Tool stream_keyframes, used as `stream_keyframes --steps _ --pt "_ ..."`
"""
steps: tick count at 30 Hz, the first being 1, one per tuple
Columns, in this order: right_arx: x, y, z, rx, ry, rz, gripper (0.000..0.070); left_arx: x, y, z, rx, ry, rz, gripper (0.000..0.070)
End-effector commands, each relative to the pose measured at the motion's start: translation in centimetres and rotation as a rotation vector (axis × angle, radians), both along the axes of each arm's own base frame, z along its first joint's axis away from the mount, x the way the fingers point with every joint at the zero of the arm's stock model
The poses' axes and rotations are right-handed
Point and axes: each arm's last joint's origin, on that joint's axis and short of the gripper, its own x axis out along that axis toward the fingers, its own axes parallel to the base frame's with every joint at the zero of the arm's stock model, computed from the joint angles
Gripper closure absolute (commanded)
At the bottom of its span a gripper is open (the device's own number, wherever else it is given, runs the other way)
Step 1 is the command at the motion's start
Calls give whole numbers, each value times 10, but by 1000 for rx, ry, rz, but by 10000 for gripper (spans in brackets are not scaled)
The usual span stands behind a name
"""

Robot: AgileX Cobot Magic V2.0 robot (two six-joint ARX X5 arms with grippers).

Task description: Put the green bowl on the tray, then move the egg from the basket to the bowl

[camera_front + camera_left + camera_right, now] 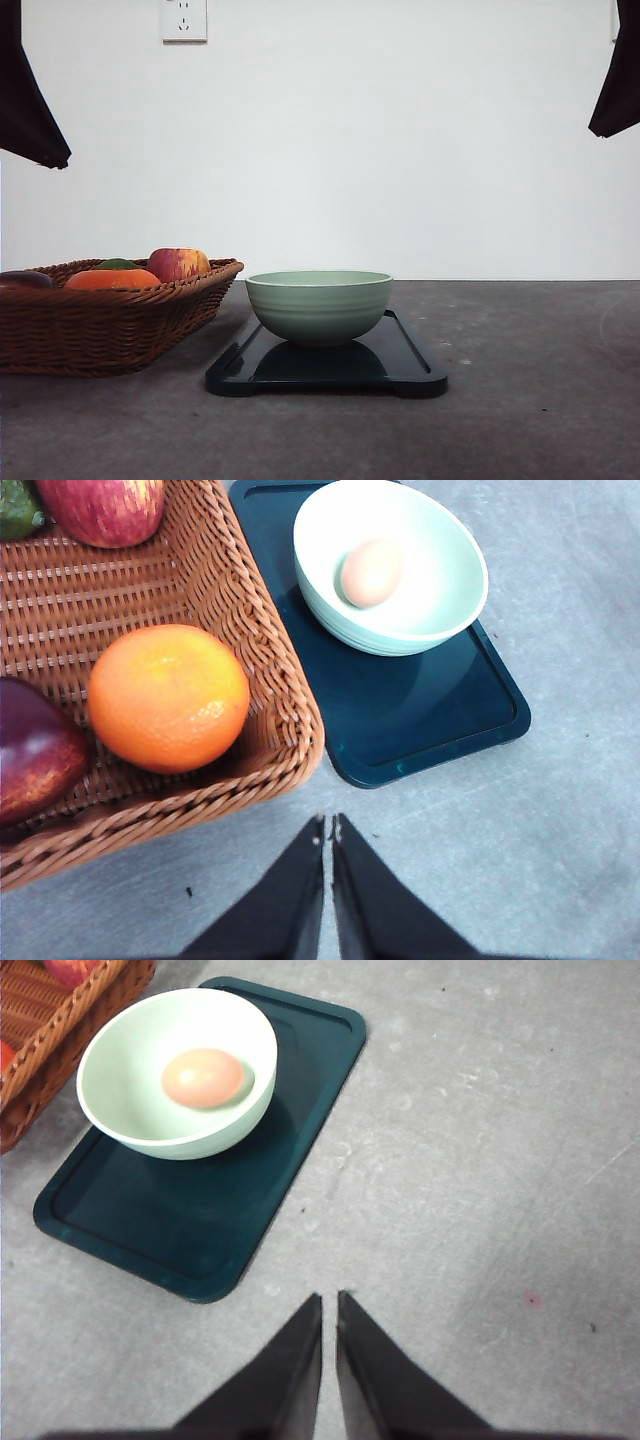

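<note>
Wall [400, 150]: plain white, matte, evenly lit, filling the far side behind the bench.

Socket [184, 19]: white wall outlet, mounted high on the wall, cut off by the upper edge.

Bench [520, 400]: dark grey surface, rough and mottled, with pale scuffs and small dark specks; in the wrist views it reads lighter grey under soft, diffuse light with faint shadows.

Left gripper [328, 830] closed, fingertips nearly touching, holding nothing. Right gripper [330, 1305] likewise closed and empty. Both raised above the worktop [480, 1160], pointing down.
</note>
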Motion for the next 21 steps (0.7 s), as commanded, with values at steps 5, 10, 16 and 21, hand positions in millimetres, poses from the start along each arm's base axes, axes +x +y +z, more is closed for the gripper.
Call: stream_keyframes --steps 5,10,16,21 --pt "1 1 3 14 -10 -1 683 1 -1 2 -5 -11 -1 700" --pt "1 1 3 14 -10 -2 683 1 4 3 45 -51 -22 700" --pt "1 1 3 14 -10 -2 683 -4 25 2 32 -134 72 700" --pt "1 1 3 14 -10 -2 683 -17 49 -13 34 -263 176 700"
